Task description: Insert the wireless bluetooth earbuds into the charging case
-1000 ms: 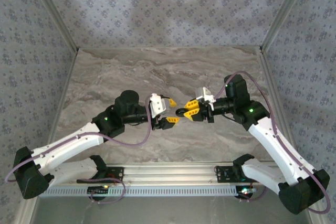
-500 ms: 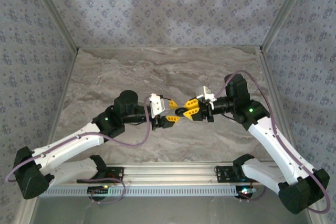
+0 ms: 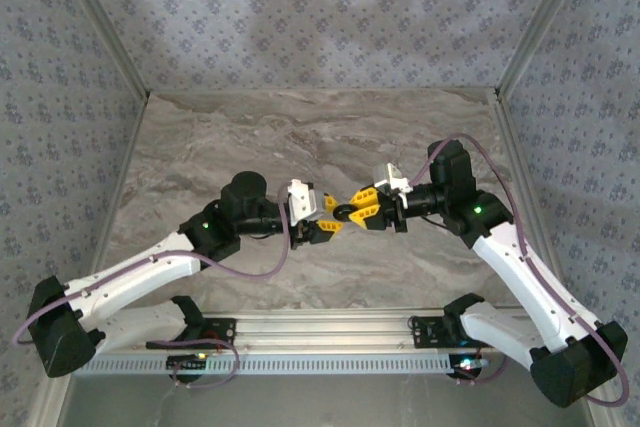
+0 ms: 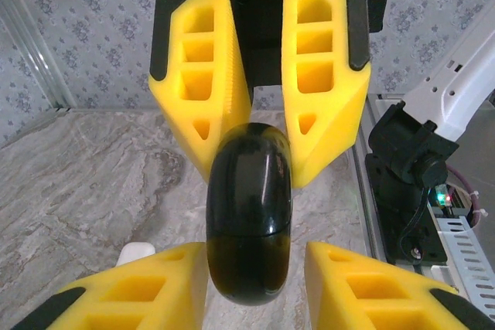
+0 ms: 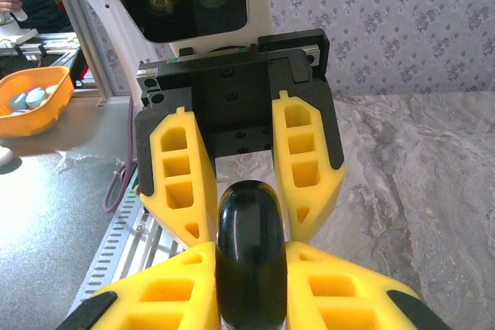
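Note:
A glossy black charging case (image 3: pixel 343 214), lid closed, hangs in the air above the middle of the table. My right gripper (image 3: pixel 357 209) is shut on it; in the right wrist view its pads press both sides of the case (image 5: pixel 249 222). My left gripper (image 3: pixel 330 216) faces it from the left, jaws standing around the case's free end (image 4: pixel 249 191). One left finger (image 4: pixel 147 284) touches the case; a narrow gap shows beside the other left finger (image 4: pixel 363 284). The earbuds are out of view.
A small white object (image 4: pixel 135 253) lies on the marble table (image 3: pixel 300 137) below the case. An aluminium rail (image 3: pixel 320 325) runs along the near edge. Patterned walls stand on three sides. An orange bin (image 5: pixel 31 98) sits beyond the table.
My left gripper has hardly moved, and its jaws have narrowed around the case's end. The right gripper has kept its hold.

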You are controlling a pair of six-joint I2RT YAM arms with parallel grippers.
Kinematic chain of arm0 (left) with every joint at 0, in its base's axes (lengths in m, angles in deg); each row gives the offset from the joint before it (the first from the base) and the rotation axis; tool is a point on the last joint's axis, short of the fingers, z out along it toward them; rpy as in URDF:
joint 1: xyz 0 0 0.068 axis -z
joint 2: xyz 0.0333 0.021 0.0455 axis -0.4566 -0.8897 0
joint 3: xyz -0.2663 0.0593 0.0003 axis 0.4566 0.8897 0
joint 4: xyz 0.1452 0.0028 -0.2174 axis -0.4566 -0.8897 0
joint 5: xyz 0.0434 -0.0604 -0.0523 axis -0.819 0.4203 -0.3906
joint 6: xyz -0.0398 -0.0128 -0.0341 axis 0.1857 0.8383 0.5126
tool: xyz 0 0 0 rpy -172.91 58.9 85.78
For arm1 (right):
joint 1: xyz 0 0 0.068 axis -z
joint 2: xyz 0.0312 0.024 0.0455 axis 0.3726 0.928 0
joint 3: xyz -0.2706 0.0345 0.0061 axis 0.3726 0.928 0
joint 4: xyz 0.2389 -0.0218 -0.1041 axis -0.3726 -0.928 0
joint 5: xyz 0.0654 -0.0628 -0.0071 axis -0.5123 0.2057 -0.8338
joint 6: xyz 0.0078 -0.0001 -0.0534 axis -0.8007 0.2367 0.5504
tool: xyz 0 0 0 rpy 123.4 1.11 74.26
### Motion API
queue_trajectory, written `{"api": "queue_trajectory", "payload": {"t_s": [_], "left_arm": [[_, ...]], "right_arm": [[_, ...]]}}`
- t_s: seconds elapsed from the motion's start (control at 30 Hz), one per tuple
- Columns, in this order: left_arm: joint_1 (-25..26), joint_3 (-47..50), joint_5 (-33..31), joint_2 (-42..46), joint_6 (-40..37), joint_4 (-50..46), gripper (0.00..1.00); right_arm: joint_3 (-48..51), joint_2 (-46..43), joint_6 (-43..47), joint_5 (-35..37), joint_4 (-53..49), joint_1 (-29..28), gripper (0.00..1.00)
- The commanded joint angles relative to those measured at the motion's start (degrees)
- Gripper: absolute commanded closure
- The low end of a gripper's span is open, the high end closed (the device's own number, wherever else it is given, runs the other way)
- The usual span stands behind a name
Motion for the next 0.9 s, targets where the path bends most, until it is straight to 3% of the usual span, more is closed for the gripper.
{"api": "queue_trajectory", "payload": {"t_s": [0.0, 0.57, 0.87], "left_arm": [[-0.21, -2.78, 1.97, -0.37, -0.32, 0.28, 0.63], [-0.21, -3.90, 2.30, -0.71, -0.70, -2.44, 0.67], [-0.21, -4.63, 2.76, -1.17, -1.89, -4.61, 0.78]], "right_arm": [[-0.75, 0.29, -0.01, -0.62, -0.98, -0.33, 0.78], [-1.19, 0.48, 1.55, 0.73, -2.83, -1.28, 0.78], [-1.31, 0.29, 1.49, 1.15, -2.83, -1.31, 0.77]]}}
